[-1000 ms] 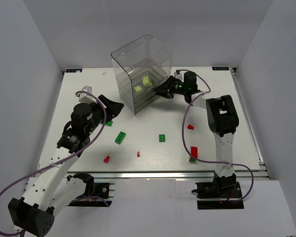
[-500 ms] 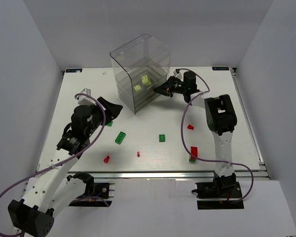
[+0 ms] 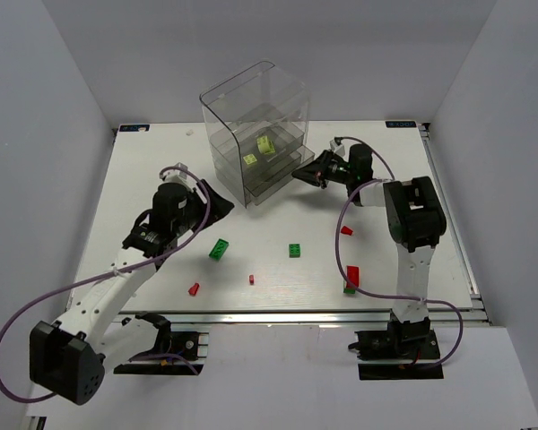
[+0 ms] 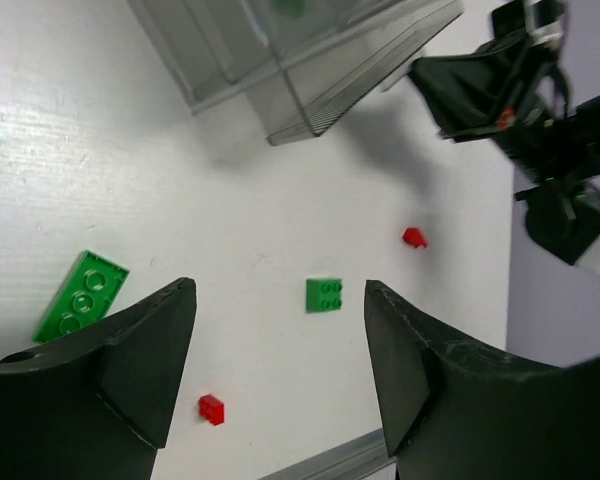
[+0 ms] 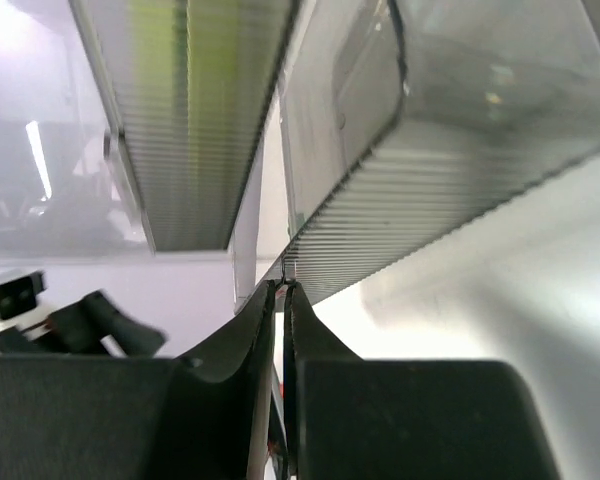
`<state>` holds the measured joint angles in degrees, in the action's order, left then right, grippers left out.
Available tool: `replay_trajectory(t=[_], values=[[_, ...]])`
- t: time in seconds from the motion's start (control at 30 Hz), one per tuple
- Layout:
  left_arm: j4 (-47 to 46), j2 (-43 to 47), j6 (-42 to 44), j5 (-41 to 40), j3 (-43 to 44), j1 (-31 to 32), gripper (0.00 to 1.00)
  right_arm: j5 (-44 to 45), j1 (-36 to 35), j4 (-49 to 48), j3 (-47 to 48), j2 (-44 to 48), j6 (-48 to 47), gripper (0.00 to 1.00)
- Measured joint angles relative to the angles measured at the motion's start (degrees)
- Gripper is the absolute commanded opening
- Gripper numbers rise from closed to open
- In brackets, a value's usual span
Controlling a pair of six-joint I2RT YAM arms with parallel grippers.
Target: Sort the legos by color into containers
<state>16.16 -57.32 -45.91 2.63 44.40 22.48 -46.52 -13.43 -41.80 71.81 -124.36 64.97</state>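
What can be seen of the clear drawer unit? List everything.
The drawer unit is clear, grey-tinted plastic: shallow ribbed drawers stacked under a tall transparent hood with rounded corners. It stands upright on the white table, toward the far edge. Pale yellow-green bricks lie in an upper drawer. A lower drawer sticks out toward the right gripper, whose shut fingers pinch its front lip.

Counter point(image 4: 230, 200): white, matt, faintly grained.
Drawer point(image 5: 460, 180): clear grey-tinted plastic, glossy, its front edge finely ribbed.
Hood point(image 3: 251, 94): the same clear plastic, smooth, catching reflections.
Green brick point(image 4: 324, 295), green plate point(image 4: 81, 297), red piece point(image 4: 211, 408): hard moulded plastic with a light gloss.
My left fingers point(image 4: 140, 360): black plastic, matt, edges worn pale.
My right fingers point(image 5: 230, 350): black, smooth, with a faint sheen.
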Motion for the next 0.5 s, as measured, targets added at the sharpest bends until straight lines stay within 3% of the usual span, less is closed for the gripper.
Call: replay_trajectory(t=[0.2, 0.27, 0.3, 0.5], values=[[3.7, -6.4, 4.1, 3.0, 1.4, 0.2, 0.81, -1.0, 1.9, -0.4, -5.3, 3.4, -0.8, 0.04], [5.0, -9.0, 6.0, 3.8, 2.7, 0.2, 0.83, -1.4, 2.2, -0.3, -5.9, 3.8, -1.2, 0.15], [5.9, -10.3, 7.0, 4.2, 3.5, 0.2, 0.84, -1.6, 2.2, -0.3, -6.0, 3.8, -1.6, 0.28], [11.3, -18.4, 13.1, 4.0, 7.5, 0.2, 0.84, -3.7, 2.5, 2.8, -5.9, 3.8, -5.6, 0.58]])
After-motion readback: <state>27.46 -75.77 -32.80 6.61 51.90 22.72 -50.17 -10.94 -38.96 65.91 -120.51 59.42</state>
